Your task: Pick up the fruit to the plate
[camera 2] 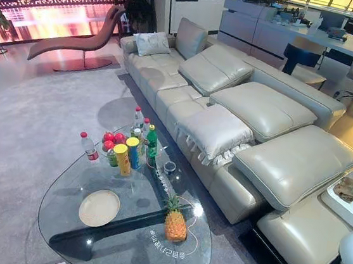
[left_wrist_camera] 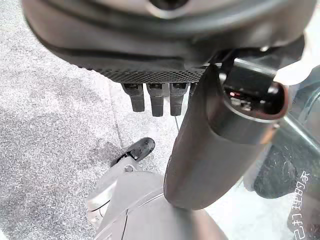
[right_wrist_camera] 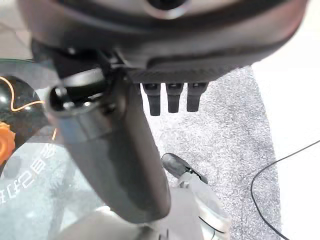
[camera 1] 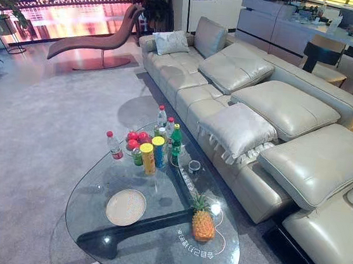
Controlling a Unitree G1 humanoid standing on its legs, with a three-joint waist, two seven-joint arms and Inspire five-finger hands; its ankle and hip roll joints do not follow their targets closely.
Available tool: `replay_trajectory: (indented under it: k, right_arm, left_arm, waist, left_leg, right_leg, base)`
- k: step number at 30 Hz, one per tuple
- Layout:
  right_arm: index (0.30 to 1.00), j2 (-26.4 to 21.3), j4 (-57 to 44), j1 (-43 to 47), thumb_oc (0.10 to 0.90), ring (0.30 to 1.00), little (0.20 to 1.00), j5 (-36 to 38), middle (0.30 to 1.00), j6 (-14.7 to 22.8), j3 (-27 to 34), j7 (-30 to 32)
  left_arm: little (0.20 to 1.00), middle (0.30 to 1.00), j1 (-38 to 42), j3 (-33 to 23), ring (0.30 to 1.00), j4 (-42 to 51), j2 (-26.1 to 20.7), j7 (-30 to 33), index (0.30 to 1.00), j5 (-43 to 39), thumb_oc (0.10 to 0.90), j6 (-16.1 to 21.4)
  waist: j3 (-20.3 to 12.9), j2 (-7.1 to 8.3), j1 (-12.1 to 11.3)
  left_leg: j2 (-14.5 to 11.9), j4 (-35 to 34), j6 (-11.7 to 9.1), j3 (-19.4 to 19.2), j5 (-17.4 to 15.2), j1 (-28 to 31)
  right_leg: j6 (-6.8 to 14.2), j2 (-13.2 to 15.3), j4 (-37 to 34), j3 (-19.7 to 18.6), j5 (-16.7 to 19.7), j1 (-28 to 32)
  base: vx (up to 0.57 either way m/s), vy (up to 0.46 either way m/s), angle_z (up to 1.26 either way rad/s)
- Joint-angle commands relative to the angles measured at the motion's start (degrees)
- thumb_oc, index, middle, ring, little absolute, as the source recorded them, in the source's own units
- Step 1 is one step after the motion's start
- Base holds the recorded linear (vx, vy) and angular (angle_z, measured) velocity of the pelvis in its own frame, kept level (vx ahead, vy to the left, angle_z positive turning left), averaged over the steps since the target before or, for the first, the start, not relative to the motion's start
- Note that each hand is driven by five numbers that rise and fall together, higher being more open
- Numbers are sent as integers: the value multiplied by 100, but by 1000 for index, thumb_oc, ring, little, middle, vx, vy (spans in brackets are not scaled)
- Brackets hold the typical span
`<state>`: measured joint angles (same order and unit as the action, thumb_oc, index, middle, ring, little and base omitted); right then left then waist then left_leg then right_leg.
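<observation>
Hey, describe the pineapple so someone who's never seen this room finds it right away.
Before the long grey sofa stands a glass table. The pineapple lies on its side near its near edge, sofa side, away from the bottle cluster: the lone orange, green-crowned thing.

Glass table (camera 1: 89, 202) (plate (camera 1: 126, 207), pineapple (camera 1: 203, 225), bottles (camera 1: 161, 119))

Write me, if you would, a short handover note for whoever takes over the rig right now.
Left hand: open, holding nothing.
Right hand: open, holding nothing.
The plate sits on the glass table, near end, with no fruit on it. The pineapple is to its right. The red fruit is at the far end beside the bottles and cans.
Done: nothing yet.
Left: pick up the fruit and set it on the plate.
</observation>
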<state>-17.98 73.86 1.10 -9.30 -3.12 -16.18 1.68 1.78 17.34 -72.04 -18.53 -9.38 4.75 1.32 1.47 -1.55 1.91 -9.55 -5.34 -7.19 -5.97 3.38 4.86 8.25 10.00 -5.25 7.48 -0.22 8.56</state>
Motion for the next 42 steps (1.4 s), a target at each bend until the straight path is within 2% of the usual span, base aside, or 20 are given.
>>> replay_trajectory:
  k: [1,5,19,25,30,31,33,37,40,42]
  right_arm:
    - [900,-71,488,695,800,900,900,-70,900,49,188,67]
    - [900,-62,489,694,800,900,900,-68,900,47,186,75]
    - [900,-79,496,680,800,900,900,-75,900,-50,207,38]
    - [900,-193,519,797,800,900,900,154,900,-323,232,71]
    - [900,-228,531,843,800,900,900,222,900,-408,298,172]
    - [900,-247,533,924,800,900,900,281,900,-452,323,219]
    - [900,-281,524,962,800,900,900,284,900,-504,339,220]
    - [900,-356,523,1013,800,900,900,227,900,-547,351,211]
    - [900,-366,539,1087,800,900,900,233,900,-504,305,298]
    - [900,-388,482,1241,800,900,900,258,900,-433,321,483]
  left_arm:
    - [900,900,533,120,900,-401,169,-76,900,223,800,96]
    - [900,900,540,86,900,-391,166,-144,900,48,800,182]
    - [900,900,474,55,900,-386,160,-24,900,31,800,51]
    - [900,900,537,144,900,-242,153,54,900,-301,800,-35]
    - [900,900,596,51,900,-201,103,130,900,-430,800,-39]
    - [900,900,671,-2,900,-222,61,119,900,-446,800,-25]
    - [900,900,679,-8,900,-207,34,108,900,-471,800,-15]
    - [900,900,667,-59,900,-138,-26,86,900,-704,800,24]
    - [900,900,710,-25,900,-106,-39,-164,900,-847,800,85]
    - [900,900,823,110,900,-46,74,-331,900,-1238,800,230]
  waist:
    - [227,115,-70]
    - [231,120,-67]
    - [318,113,-101]
    - [672,47,-150]
    - [1096,-9,-179]
    - [1315,-47,-186]
    - [1462,-74,-180]
    - [1629,-118,-170]
    - [1718,-148,-169]
    - [1919,-196,-132]
  left_leg:
    - [-207,34,-19,-11,-217,262]
    - [-216,34,-24,-21,-212,267]
    - [-184,34,-29,31,-176,186]
    - [-143,34,-23,79,-37,-157]
    - [-40,34,-4,180,105,-532]
    - [33,34,22,238,158,-732]
    - [102,34,55,274,173,-862]
    - [182,34,78,263,192,-1030]
    - [227,34,83,276,213,-1149]
    - [273,34,119,243,225,-1369]
  right_leg:
    - [242,465,25,191,338,-49]
    - [240,466,25,188,336,-42]
    - [256,472,25,191,379,-114]
    - [249,508,25,209,506,-439]
    - [251,561,25,215,665,-796]
    - [236,571,25,203,739,-999]
    - [228,584,25,179,786,-1136]
    - [236,621,25,174,833,-1306]
    - [228,619,25,148,858,-1422]
    - [229,622,72,41,906,-1706]
  base:
    - [-91,76,-4]
    - [0,0,0]
    - [11,1,0]
    - [-39,13,0]
    - [-128,11,3]
    - [-175,16,12]
    - [-136,26,11]
    - [-68,46,8]
    - [-34,57,10]
    - [-89,117,3]
